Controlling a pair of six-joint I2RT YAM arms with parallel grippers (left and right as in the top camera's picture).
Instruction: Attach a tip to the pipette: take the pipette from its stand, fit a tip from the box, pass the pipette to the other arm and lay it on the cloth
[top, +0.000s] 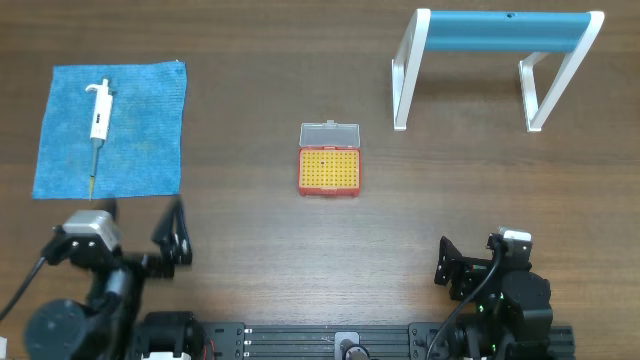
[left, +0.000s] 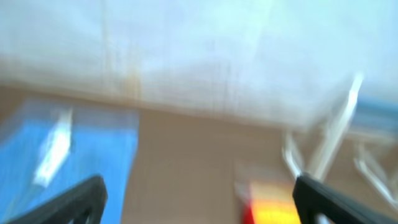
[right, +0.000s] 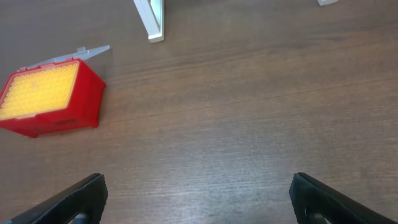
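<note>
Nearest the bases, the left hand (top: 172, 238) sits high over the bare surface (top: 260, 250) just below the cloth's near corner. Its two fingers are spread wide with nothing between them. The right hand (top: 447, 262) is parked close to its own base on the other side, fingers equally far apart and empty. Neither hand has anything to carry, which fits a job I judge to be finished.

Further out, in the middle of the surface, stands the red tip box (right: 84, 106). Its clear lid is thrown back and the yellow rack is exposed, so a tip could be picked from above.

To the left and a little beyond it lies the blue cloth (top: 150, 130), spread flat. The pipette (top: 98, 115) rests on it lengthwise, white body toward the far edge and slim shaft pointing back at the left arm. It reaches the cloth's near edge and lies apart from both hands. The shaft seems to end in a thin yellow tip, though that part is too small to be sure of.

Farthest off, at the right, the stand (top: 500, 30) is empty, its blue bar on white legs holding nothing.
</note>
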